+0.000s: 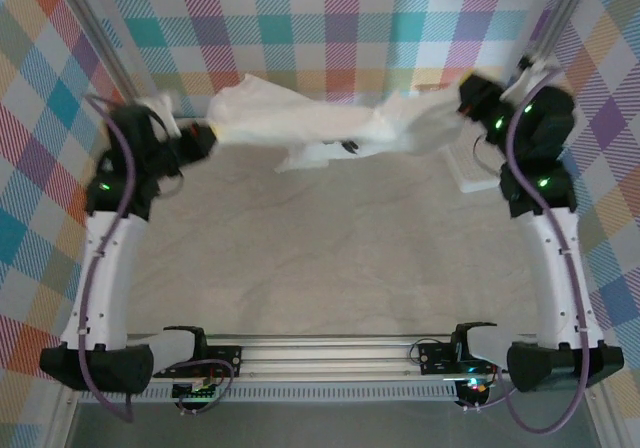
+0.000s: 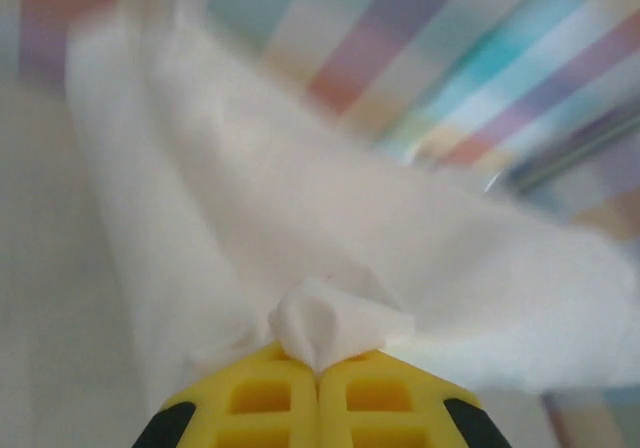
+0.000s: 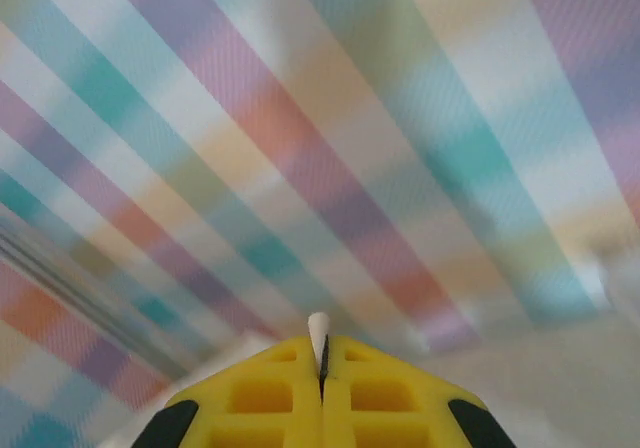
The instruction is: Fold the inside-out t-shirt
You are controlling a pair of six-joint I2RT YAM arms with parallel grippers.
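The inside-out t-shirt (image 1: 300,118) is white and hangs stretched across the far side of the table between both arms. Its lower part hangs well above the tabletop, where a small dark tag (image 1: 349,147) shows. My left gripper (image 1: 205,138) is shut on the shirt's left end. In the left wrist view, a pinch of white fabric bulges out of the closed yellow fingers (image 2: 260,398), and the t-shirt (image 2: 300,218) spreads away beyond them. My right gripper (image 1: 466,96) is shut on the shirt's right end. In the right wrist view, a thin sliver of white cloth (image 3: 319,330) sticks out between its shut fingers (image 3: 380,393).
A white lattice basket (image 1: 467,171) stands at the right, partly behind the right arm. Plaid walls (image 1: 330,18) close in the back and sides, with metal frame posts in the corners. The beige tabletop (image 1: 320,258) lies between the arms.
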